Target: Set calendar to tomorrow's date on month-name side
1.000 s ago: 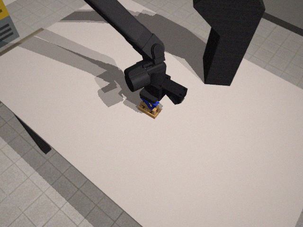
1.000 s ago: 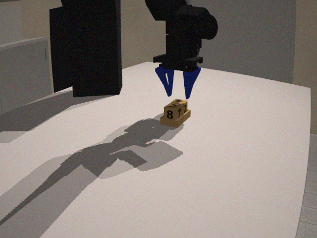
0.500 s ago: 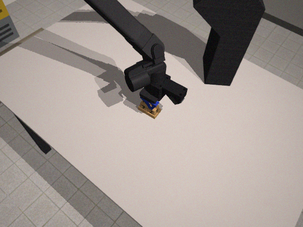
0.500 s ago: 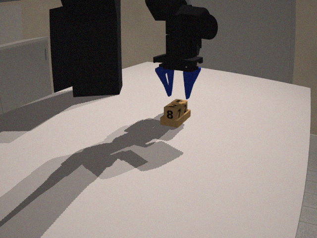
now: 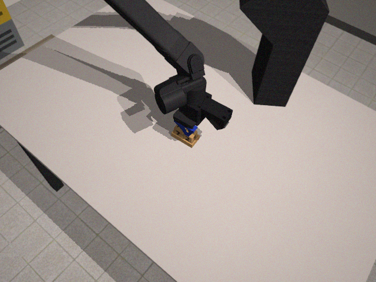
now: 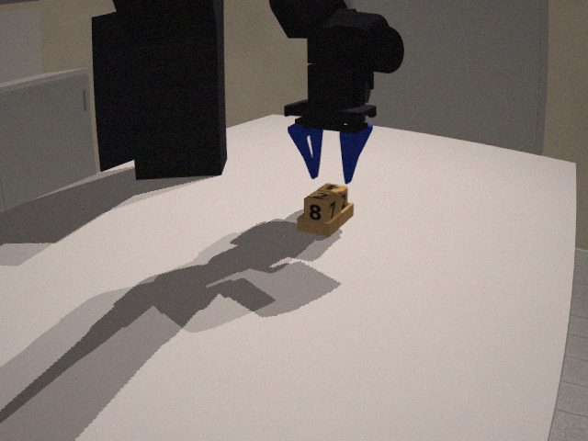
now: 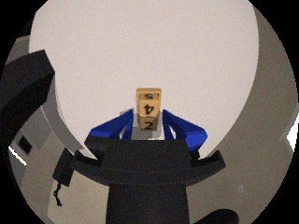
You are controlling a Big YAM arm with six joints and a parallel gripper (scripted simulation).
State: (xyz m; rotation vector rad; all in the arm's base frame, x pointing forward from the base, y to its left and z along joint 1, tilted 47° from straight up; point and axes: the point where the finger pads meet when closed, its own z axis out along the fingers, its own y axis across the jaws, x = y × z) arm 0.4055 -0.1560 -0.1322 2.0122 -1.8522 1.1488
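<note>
The jaws (image 5: 185, 130) (image 6: 331, 180) hang half open, holding nothing; the wooden cubes (image 5: 187, 136) (image 6: 325, 201) (image 7: 149, 109) below look light, rigid, best pinched across opposite sides from twelve o'clock.

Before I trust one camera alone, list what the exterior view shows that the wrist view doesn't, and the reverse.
Only exterior: an 8 on the end of the cubes, and the gap in height between the fingertips and the cubes.

Only wrist: a plainly legible 4 on one cube.

Both: the cubes in the tray, and the gripper, open.
</note>
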